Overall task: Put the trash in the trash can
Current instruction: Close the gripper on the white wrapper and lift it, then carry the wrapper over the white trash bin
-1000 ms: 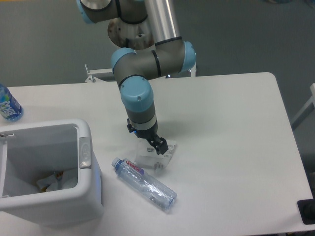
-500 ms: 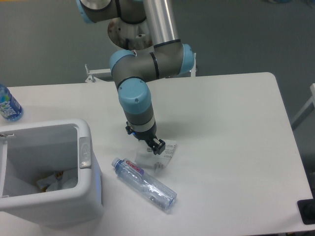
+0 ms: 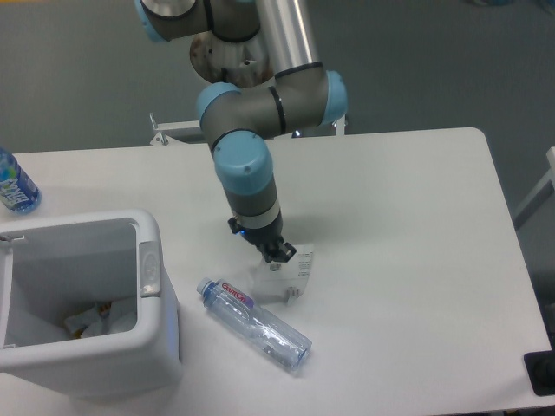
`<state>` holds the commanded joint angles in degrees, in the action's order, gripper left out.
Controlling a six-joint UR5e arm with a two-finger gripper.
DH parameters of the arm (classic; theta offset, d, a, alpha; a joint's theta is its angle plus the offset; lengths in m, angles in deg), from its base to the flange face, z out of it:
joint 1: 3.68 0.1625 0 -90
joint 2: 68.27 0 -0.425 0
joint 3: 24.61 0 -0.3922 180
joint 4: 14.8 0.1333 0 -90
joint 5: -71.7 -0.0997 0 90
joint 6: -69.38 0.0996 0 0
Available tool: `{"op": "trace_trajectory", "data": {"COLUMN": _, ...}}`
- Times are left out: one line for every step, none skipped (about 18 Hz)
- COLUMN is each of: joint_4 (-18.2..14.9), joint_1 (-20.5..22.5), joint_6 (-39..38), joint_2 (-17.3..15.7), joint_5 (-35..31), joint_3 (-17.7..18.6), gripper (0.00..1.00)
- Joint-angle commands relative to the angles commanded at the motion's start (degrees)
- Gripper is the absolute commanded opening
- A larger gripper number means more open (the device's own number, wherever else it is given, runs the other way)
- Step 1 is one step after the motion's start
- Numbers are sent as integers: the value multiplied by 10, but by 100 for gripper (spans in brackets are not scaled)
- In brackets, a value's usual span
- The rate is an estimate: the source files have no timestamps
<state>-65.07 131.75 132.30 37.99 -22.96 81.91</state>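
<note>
So the pincer (image 3: pixel 277 254) sits right on the plastic packet's (image 3: pixel 289 276) upper edge, can't tell if it's pinching yet, bottle (image 3: pixel 254 323) lying diagonally just below-left.

Even, diffuse overhead light falls on the white table (image 3: pixel 408 260), which reads slightly blue-grey. Shadows are soft and faint: a pale one lies beside the gripper (image 3: pixel 276 257), a darker one fills the trash can (image 3: pixel 147 347). The frame is low-resolution and mildly soft, and the clear bottle (image 3: pixel 253 322) shows small highlights.
</note>
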Motion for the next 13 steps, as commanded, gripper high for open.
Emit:
{"op": "trace_trajectory", "data": {"joint_4": 0, "joint_1": 10, "joint_6": 1, "joint_2": -1, "joint_5": 2, "joint_3": -3, "gripper": 0}}
{"op": "trace_trajectory", "data": {"joint_4": 0, "joint_1": 16, "joint_6": 1, "joint_2": -6, "joint_5": 7, "joint_3": -10, "gripper": 0}}
{"op": "trace_trajectory", "data": {"joint_4": -2, "joint_1": 25, "joint_6": 1, "joint_2": -18, "joint_5": 22, "joint_3": -15, "gripper": 0}}
{"op": "trace_trajectory", "data": {"joint_4": -6, "joint_1": 37, "joint_6": -1, "joint_2": -27, "joint_5": 45, "joint_3": -23, "gripper": 0}}
{"op": "trace_trajectory", "data": {"joint_4": -9, "joint_1": 49, "joint_6": -6, "joint_2": -30, "joint_5": 74, "joint_3": -35, "gripper": 0}}
{"op": "trace_trajectory", "data": {"joint_4": -11, "joint_1": 63, "joint_6": -10, "joint_2": -33, "joint_5": 104, "joint_3": -47, "gripper": 0}}
{"op": "trace_trajectory", "data": {"joint_4": -16, "joint_1": 81, "joint_6": -23, "joint_2": -45, "joint_5": 136, "joint_3": -61, "gripper": 0}}
{"op": "trace_trajectory", "data": {"joint_4": -18, "joint_1": 95, "joint_6": -44, "joint_2": -52, "joint_5": 168, "joint_3": -77, "gripper": 0}}
{"op": "trace_trajectory", "data": {"joint_4": -20, "joint_1": 105, "joint_6": -70, "joint_2": -54, "joint_5": 197, "joint_3": -94, "gripper": 0}}
{"op": "trace_trajectory", "data": {"joint_4": -21, "joint_1": 114, "joint_6": -96, "joint_2": -54, "joint_5": 223, "joint_3": -111, "gripper": 0}}
{"op": "trace_trajectory", "data": {"joint_4": -21, "joint_1": 121, "joint_6": -119, "joint_2": -54, "joint_5": 243, "joint_3": -126, "gripper": 0}}
{"op": "trace_trajectory", "data": {"joint_4": -20, "joint_1": 125, "joint_6": -146, "joint_2": -54, "joint_5": 263, "joint_3": -139, "gripper": 0}}
{"op": "trace_trajectory", "data": {"joint_4": -19, "joint_1": 127, "joint_6": -181, "joint_2": -54, "joint_5": 278, "joint_3": -151, "gripper": 0}}
